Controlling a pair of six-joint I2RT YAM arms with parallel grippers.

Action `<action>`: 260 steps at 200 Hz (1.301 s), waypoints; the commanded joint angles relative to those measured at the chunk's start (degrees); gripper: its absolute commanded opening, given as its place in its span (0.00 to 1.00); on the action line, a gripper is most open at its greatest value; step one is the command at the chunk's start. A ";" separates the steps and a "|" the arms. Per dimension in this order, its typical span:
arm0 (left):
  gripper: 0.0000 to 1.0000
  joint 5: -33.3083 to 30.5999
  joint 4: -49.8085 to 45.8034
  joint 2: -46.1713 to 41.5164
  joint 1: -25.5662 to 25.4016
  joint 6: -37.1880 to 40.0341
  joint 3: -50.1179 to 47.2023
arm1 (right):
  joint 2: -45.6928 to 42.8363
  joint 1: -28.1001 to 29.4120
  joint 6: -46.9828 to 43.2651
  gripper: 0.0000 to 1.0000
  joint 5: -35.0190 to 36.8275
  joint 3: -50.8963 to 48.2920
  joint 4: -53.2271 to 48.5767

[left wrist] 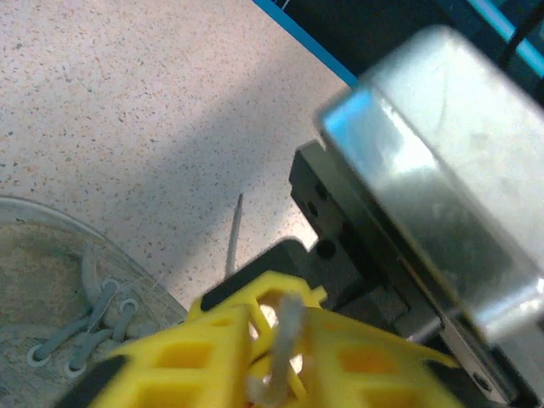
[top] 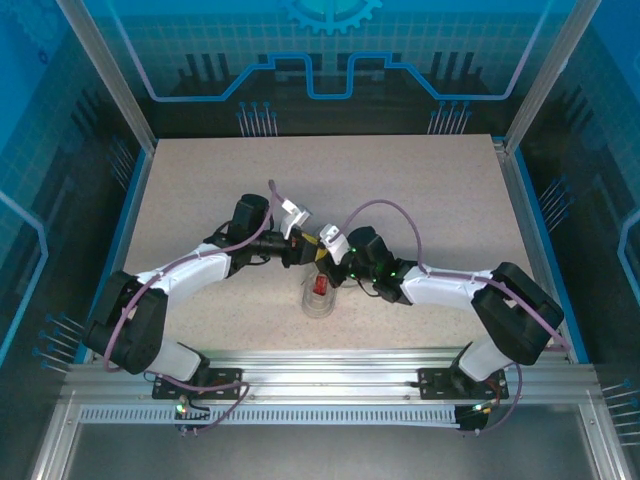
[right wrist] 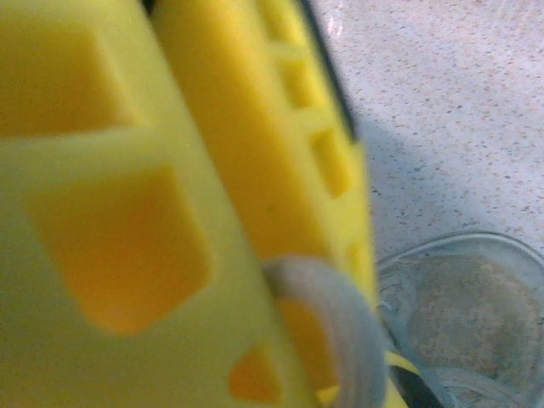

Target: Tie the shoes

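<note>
1. The shoe [top: 320, 297] sits on the desk [top: 430, 190] at lower centre of the top view, just below where the two arms meet. Its red patch shows inside.
2. The right jaws are pressed together. A loop of lace [right wrist: 336, 310] comes out at their seam, so I judge they pinch it.
3. In the left wrist view the lace [left wrist: 287, 336] stands in the narrow gap of the left jaws. I cannot tell whether they clamp it or only straddle it.
4. I read the step as passing or tightening a loop, so I want one sure grip confirmed before loosening the other.
5. I would pull slowly and level, the two sides going apart, so the light shoe neither lifts nor slides.
6. The thin lace could slip free, so I check both wrist views first.
</note>
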 commanded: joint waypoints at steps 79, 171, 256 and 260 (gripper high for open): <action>0.46 2.19 10.59 -7.54 3.06 3.20 -7.00 | -0.54 0.64 -0.44 0.00 -2.85 0.46 2.69; 0.32 3.05 13.18 -4.74 1.17 5.74 -8.19 | -0.23 0.25 -0.34 0.00 -4.56 1.08 1.33; 0.00 2.62 11.53 -5.48 0.64 6.28 -7.04 | -1.70 -0.06 -0.94 0.31 -5.03 1.29 -1.12; 0.00 2.12 11.22 -5.85 0.64 6.37 -6.97 | -2.38 -0.11 -1.42 0.36 -5.36 1.32 -2.02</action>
